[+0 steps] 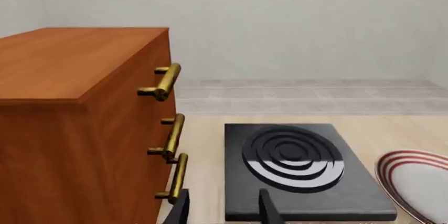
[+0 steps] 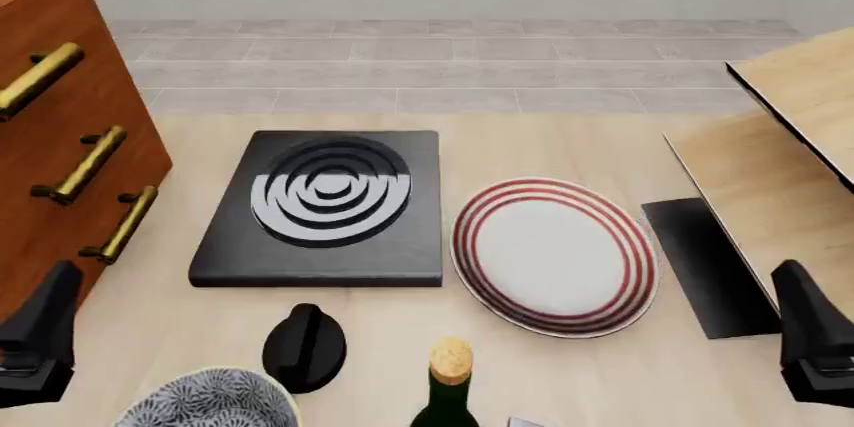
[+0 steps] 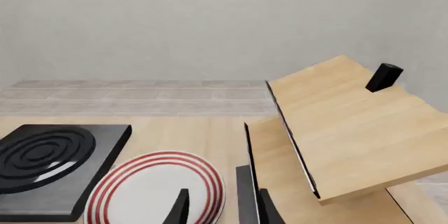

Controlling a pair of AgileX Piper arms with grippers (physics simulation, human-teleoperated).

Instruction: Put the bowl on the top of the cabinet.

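One round deep blue-grey speckled bowl [image 2: 207, 399], near table edge by my left gripper [image 1: 222, 209], both grippers spread and empty: likely rigid, glazed-slick, breakable; I'd pinch its pale rim

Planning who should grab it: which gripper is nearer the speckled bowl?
Left. The left gripper sits just beside the bowl at the table's near edge; the right gripper is far across, past the bottle.

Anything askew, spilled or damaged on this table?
Nothing stands out. The speckled blue-grey bowl sits upright at the near edge, the red-ringed white plate lies flat, and the reddish-brown wooden cabinet stands square. No spills show.
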